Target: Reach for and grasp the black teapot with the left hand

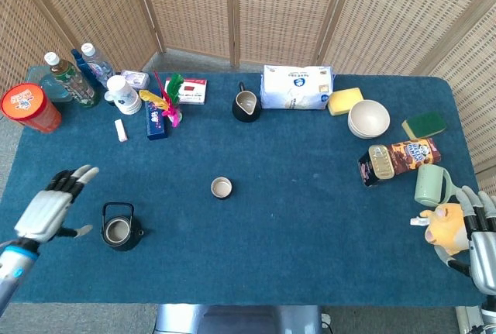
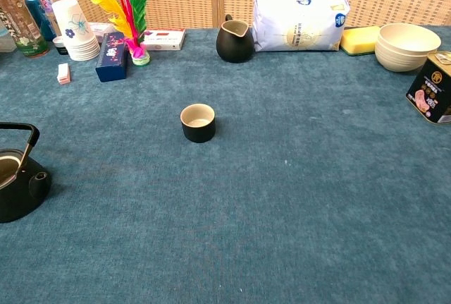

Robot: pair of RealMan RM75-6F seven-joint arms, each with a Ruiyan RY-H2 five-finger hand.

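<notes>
A blue-carpeted table [image 1: 310, 225] is seen backed by woven rattan screens [image 1: 232, 8]. The black teapot [image 1: 122, 228] is set near the table's left front edge — lid off, handle upright. The left hand [image 1: 53, 208] is held just beside it, fingers spread and empty. The right hand [image 1: 480, 245] is kept at the right edge, fingers apart — beside a yellow toy [image 1: 445, 224].
</notes>
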